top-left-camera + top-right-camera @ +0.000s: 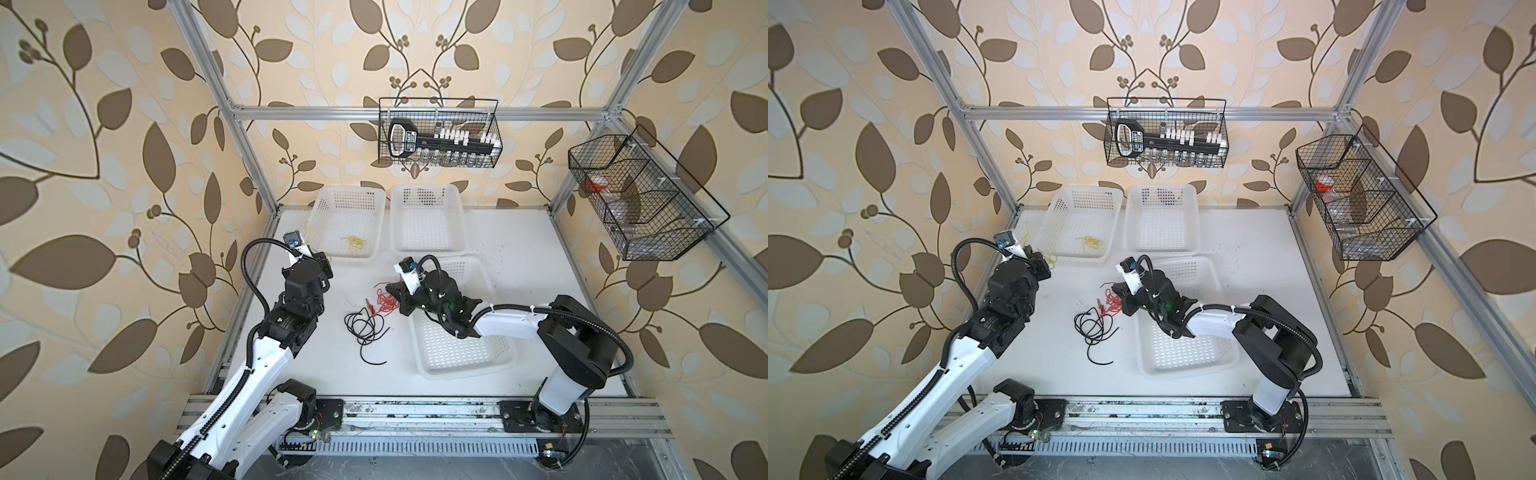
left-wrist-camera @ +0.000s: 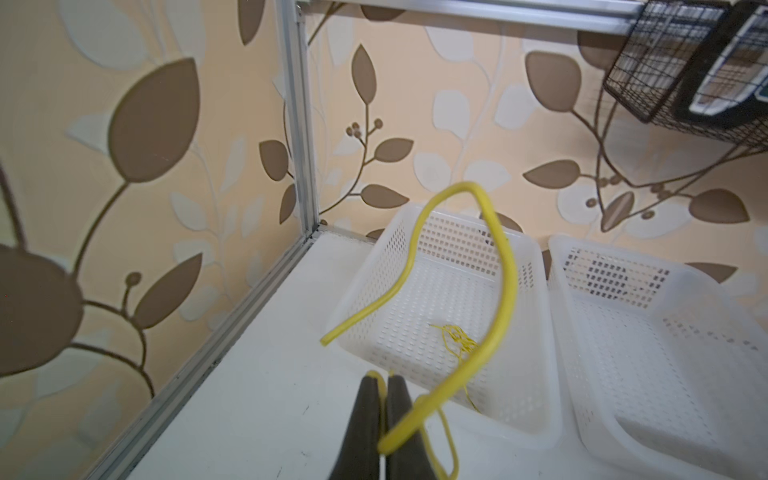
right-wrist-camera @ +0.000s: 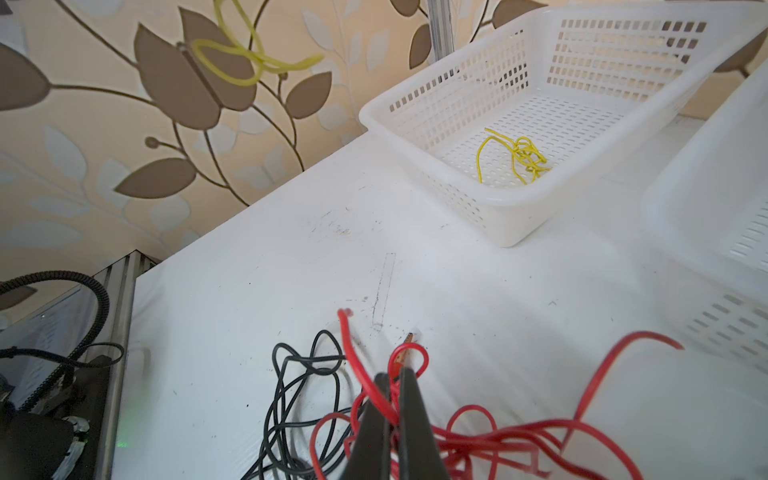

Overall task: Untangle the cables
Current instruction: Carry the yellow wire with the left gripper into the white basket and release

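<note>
Yellow cable clamped in our left gripper, red cable pinched in our right gripper, label on black tool unreadable to us

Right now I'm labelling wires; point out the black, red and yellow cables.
black cable (image 3: 322, 368): right wrist view, crossing strands.
red cable (image 1: 385, 302): in a top view, tangle's middle.
yellow cable (image 3: 528, 156): right wrist view, knotted bundle.
</note>
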Robot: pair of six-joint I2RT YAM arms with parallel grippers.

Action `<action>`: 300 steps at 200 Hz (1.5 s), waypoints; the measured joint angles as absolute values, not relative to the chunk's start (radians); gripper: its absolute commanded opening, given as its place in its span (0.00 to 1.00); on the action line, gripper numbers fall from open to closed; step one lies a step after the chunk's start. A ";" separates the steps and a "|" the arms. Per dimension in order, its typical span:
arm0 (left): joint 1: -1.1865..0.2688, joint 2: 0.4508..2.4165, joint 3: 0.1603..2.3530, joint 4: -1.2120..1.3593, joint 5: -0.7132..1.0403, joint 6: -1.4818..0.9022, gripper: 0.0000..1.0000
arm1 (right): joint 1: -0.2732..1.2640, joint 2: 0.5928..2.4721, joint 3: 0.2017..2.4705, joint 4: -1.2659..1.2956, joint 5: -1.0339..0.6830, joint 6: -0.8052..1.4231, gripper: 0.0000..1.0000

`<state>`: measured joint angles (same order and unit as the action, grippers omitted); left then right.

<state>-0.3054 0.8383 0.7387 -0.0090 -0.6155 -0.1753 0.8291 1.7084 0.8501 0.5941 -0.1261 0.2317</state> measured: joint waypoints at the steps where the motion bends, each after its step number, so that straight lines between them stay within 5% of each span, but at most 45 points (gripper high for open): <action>1: -0.304 0.838 0.739 -0.010 -0.616 -0.176 0.00 | 0.829 1.708 0.850 0.594 -0.126 0.232 0.00; 70: -0.280 0.950 0.773 -0.020 -0.525 -0.195 0.00 | 0.836 1.708 0.853 0.587 -0.140 0.236 0.00; 224: -0.221 1.679 1.292 -0.184 -0.305 -0.231 0.00 | 0.880 1.663 0.853 0.561 -0.169 0.271 0.00; 300: -0.221 1.763 1.338 -0.227 -0.223 -0.278 0.75 | 0.882 1.662 0.853 0.545 -0.168 0.274 0.00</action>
